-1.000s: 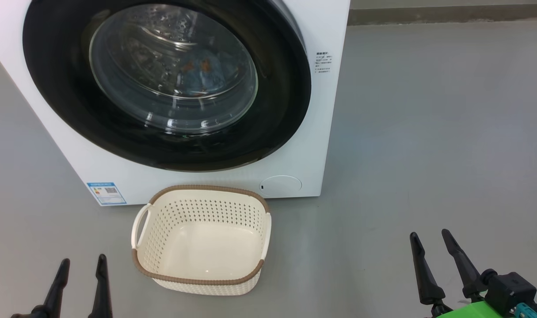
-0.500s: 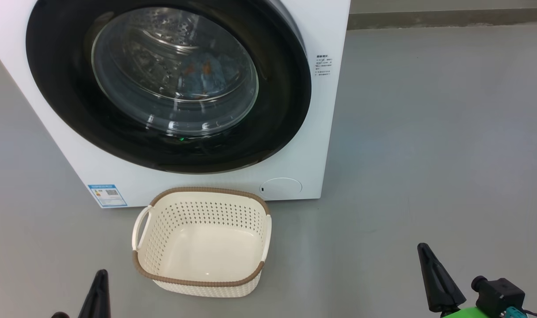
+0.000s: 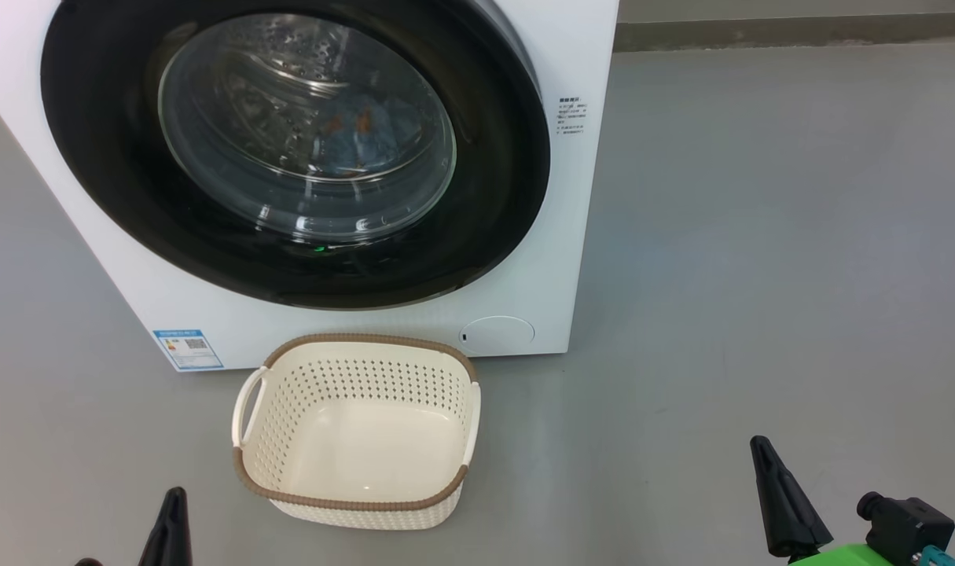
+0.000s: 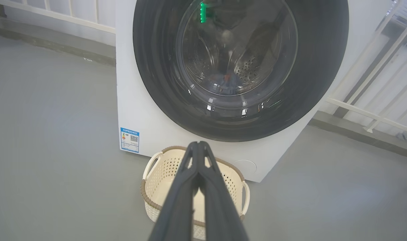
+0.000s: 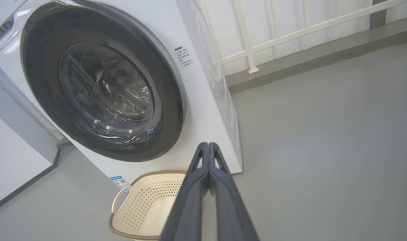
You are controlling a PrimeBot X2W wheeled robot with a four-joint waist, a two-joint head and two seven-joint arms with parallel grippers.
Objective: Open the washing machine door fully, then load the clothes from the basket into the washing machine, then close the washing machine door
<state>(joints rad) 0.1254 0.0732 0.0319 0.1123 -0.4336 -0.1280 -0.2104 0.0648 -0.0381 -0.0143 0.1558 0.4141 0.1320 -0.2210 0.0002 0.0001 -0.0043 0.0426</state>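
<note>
While the washing machine door (image 3: pixel 288 196) faces us, shut on the washing machine (image 3: pixel 367 322) | we see clothes (image 3: pixel 367 130) behind its glass | basket (image 3: pixel 355 503) just before it, mouth up, bare | left gripper (image 4: pixel 198 144), right gripper (image 5: pixel 208 145) pinched together, empty

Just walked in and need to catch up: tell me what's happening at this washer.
Nothing is being handled right now. The washing machine door is shut against the washing machine, and blue clothes show through its glass, lying inside the drum. The basket sits empty on the floor just in front of the machine. The left hand and right hand are both shut on nothing, held back from the machine. The loading job looks done.
</note>
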